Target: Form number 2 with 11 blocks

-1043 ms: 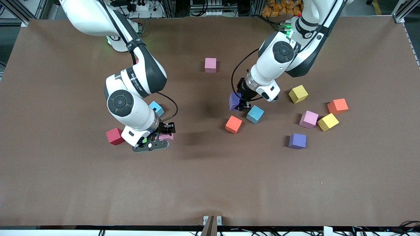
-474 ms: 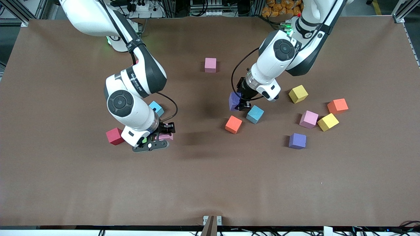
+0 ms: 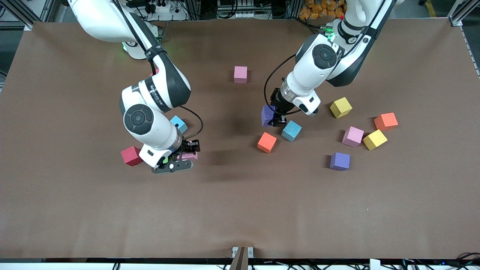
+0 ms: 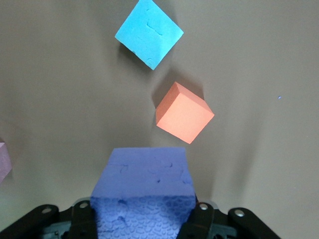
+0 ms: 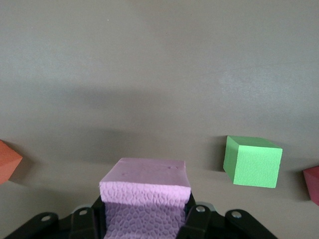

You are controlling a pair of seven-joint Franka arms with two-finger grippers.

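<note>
A broad brown table cover (image 3: 240, 210) fills the scene, soft shadows lying across its middle. Along its top edge run aluminium frame rails (image 3: 459, 15), cables and a power strip (image 3: 161, 7); a small metal bracket (image 3: 242, 252) sits at the near edge

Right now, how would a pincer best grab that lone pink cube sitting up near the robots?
Probably from straight above, closing on two opposite flat side faces of the pink cube. It sits flat and square on the table with no other block touching it, so its sides look open to the fingers.
</note>
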